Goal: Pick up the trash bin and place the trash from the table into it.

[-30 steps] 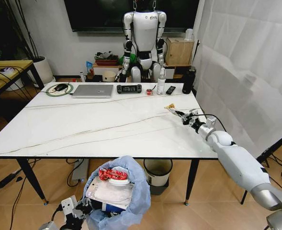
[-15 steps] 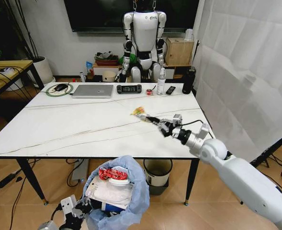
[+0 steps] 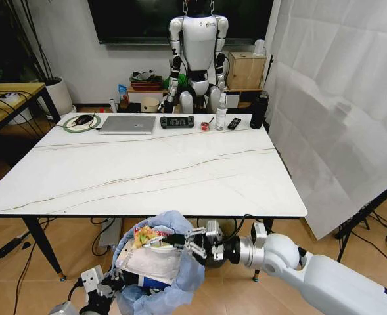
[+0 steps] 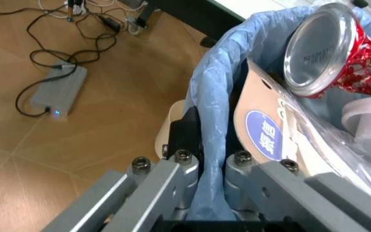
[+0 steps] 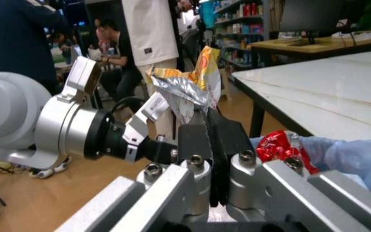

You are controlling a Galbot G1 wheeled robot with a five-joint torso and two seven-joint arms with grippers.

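Note:
The trash bin [image 3: 170, 279], lined with a puffy light-blue bag, sits below the front edge of the table [image 3: 147, 170]. My left gripper [image 3: 100, 287] is shut on its rim, and the left wrist view shows the fingers [image 4: 182, 133] clamped over the bag's edge. Inside lie trash pieces: a crushed red can [image 4: 330, 46] and a brown carton [image 4: 263, 121]. My right gripper [image 3: 177, 241] reaches in front of the table edge, shut on a yellow-and-silver wrapper [image 3: 144, 234] that hangs just over the bin's mouth. The wrapper [image 5: 182, 87] sticks up from the shut fingertips, with the red can [image 5: 277, 145] beyond.
A laptop [image 3: 127, 125], game controller [image 3: 177, 121], remote [image 3: 234, 123] and bottles [image 3: 259, 110] line the table's far edge. A cream bucket [image 3: 217, 236] stands under the table. A white curtain [image 3: 338, 98] hangs at the right, and a yellow desk [image 3: 9, 98] stands at the left.
My right gripper carried the wrapper from the table's right side leftward, then back toward me past the front edge to just over the bin. The left gripper and bin stayed put.

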